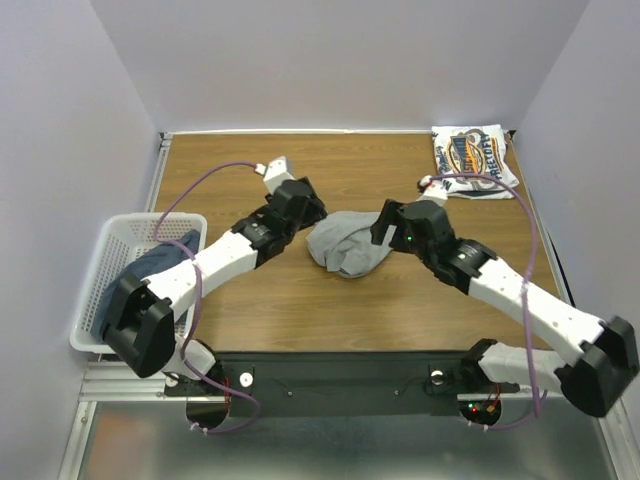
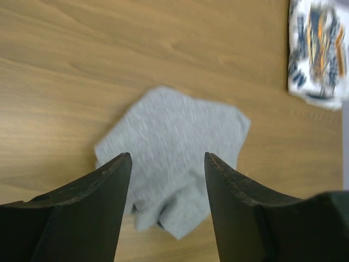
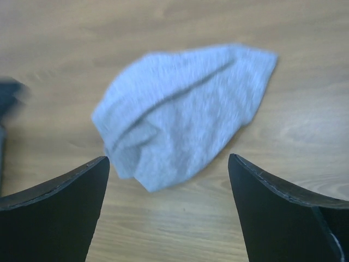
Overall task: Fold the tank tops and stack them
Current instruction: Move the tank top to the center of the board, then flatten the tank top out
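Top external view: slate blue tank top [image 1: 150, 265] seemingly draped in the basket [image 1: 100, 262]; my left claw [image 2: 168, 158] gapes empty near the bunched grey tank top [image 1: 345, 245] mid-table; my right claw [image 3: 169, 161] likewise; printed white tank top [image 1: 475, 160] lies far right.

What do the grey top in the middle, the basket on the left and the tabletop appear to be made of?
The grey tank top looks like soft, matte knit cloth: it lies crumpled in folds. The basket looks like white moulded plastic, given its lattice walls. The tabletop shows wood grain with a low sheen, possibly laminate or veneer.
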Motion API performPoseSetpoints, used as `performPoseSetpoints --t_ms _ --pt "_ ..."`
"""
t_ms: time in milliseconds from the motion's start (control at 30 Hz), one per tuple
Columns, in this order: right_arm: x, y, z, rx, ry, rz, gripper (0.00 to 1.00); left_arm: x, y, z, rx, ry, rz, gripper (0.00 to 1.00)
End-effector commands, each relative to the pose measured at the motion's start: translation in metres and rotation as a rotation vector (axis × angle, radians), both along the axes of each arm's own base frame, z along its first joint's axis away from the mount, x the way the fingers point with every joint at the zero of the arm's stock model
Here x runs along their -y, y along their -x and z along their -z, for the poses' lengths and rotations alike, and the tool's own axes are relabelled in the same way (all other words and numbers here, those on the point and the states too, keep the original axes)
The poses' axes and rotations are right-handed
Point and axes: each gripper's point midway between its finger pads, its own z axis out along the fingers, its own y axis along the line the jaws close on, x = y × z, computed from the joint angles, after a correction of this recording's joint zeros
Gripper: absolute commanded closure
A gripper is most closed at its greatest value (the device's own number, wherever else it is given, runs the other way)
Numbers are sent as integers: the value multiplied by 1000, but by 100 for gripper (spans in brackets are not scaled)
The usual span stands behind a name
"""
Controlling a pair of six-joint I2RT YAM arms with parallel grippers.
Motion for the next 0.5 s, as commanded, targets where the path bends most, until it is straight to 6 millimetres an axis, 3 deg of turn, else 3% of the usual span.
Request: performPoseSetpoints --t_ms 0,100,200,233,333,467 --pt "-35 7 51 -152 -17 -96 6 -37 -26 -29 79 100 -126 38" --pt "-45 10 68 -176 -26 -104 10 -39 -36 7 2 59 -99 47" --pt "-48 16 84 -201 -26 -107 13 -32 -39 25 -30 42 -55 47" --pt "-50 15 89 -205 -26 -107 15 -30 -40 41 -59 20 -43 47" --pt "-48 16 110 -240 -16 -84 16 -18 -39 64 -107 13 21 43" --pt "-46 8 120 -233 7 -48 16 -9 -35 85 -141 21 70 37"
